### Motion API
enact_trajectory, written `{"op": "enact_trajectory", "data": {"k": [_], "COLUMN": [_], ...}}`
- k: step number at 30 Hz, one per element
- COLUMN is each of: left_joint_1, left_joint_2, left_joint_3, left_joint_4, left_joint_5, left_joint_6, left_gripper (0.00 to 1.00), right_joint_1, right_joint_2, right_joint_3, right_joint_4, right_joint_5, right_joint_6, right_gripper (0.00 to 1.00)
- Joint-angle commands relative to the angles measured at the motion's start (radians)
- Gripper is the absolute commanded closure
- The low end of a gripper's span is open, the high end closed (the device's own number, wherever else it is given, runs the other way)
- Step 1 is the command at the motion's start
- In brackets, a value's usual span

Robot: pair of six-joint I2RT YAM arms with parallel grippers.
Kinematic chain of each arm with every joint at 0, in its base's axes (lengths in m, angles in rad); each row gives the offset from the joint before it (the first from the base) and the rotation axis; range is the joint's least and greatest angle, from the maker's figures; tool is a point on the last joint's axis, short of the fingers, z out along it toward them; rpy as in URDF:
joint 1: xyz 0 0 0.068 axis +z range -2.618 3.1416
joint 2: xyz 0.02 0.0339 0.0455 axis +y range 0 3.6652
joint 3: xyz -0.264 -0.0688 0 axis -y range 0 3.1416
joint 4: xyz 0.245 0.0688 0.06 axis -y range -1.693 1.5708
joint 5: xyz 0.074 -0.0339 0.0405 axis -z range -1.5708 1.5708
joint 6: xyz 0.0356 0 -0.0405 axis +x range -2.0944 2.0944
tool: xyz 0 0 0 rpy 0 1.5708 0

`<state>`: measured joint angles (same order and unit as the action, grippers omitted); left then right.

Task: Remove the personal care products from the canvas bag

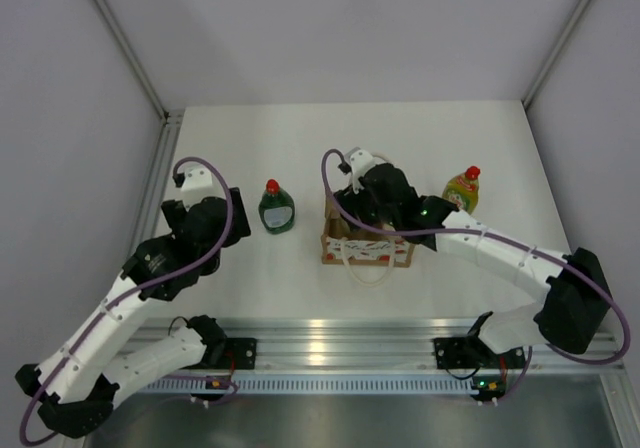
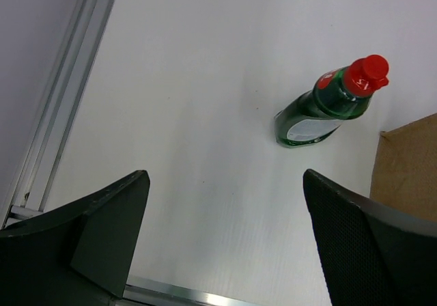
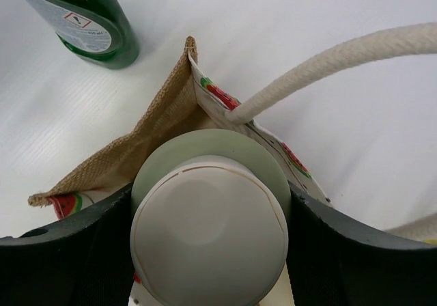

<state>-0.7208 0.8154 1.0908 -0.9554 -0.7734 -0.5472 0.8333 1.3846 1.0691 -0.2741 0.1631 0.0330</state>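
The canvas bag point(image 1: 366, 248) stands mid-table, its tan corner and white patterned rim point(image 3: 171, 108) also below the right wrist camera. My right gripper point(image 3: 210, 234) is over the bag's mouth, shut on a pale cylindrical bottle with a white cap point(image 3: 208, 244); both fingers press its sides. A dark green bottle with a red cap point(image 1: 276, 208) stands left of the bag, and it shows in the left wrist view too as the green bottle point(image 2: 328, 104). A yellow bottle with a red cap point(image 1: 462, 188) stands right of the bag. My left gripper point(image 2: 225, 203) hangs open over bare table, left of the green bottle.
A cream rope handle point(image 3: 341, 63) arches beside the held bottle, and another handle loop point(image 1: 368, 266) hangs over the bag's near side. An aluminium rail point(image 1: 330, 333) runs along the near edge, and grey walls close in both sides.
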Motion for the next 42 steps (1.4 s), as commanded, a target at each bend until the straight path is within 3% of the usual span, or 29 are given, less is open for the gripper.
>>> {"op": "enact_trajectory", "data": {"k": [1, 13, 19, 25, 30, 36, 42], "left_joint_1": [0.0, 0.003, 0.006, 0.011, 0.017, 0.029, 0.029], "left_joint_2": [-0.016, -0.044, -0.099, -0.168, -0.194, -0.236, -0.249], "left_joint_3": [-0.045, -0.081, -0.085, -0.091, -0.091, -0.094, -0.094], "left_joint_4": [-0.008, -0.011, -0.014, -0.011, -0.013, -0.013, -0.006], "left_joint_5": [-0.081, -0.147, -0.185, -0.207, -0.211, -0.219, -0.178], "left_joint_6": [-0.08, -0.135, -0.149, -0.165, -0.168, -0.172, -0.162], "left_gripper": [0.02, 0.02, 0.02, 0.02, 0.02, 0.02, 0.02], "right_joint_1": [-0.014, -0.014, -0.013, 0.029, 0.119, 0.207, 0.242], "right_joint_2": [-0.096, -0.159, -0.15, -0.073, 0.019, 0.119, 0.171], "right_joint_3": [0.107, 0.302, 0.403, 0.515, 0.575, 0.585, 0.462], "right_joint_4": [0.018, -0.146, -0.18, -0.204, -0.203, -0.117, 0.07], "right_joint_5": [0.001, -0.112, -0.276, -0.392, -0.381, -0.364, -0.366], "right_joint_6": [-0.016, -0.022, -0.025, -0.024, -0.077, -0.087, -0.077], "right_gripper": [1.0, 1.0, 1.0, 1.0, 1.0, 1.0, 1.0]}}
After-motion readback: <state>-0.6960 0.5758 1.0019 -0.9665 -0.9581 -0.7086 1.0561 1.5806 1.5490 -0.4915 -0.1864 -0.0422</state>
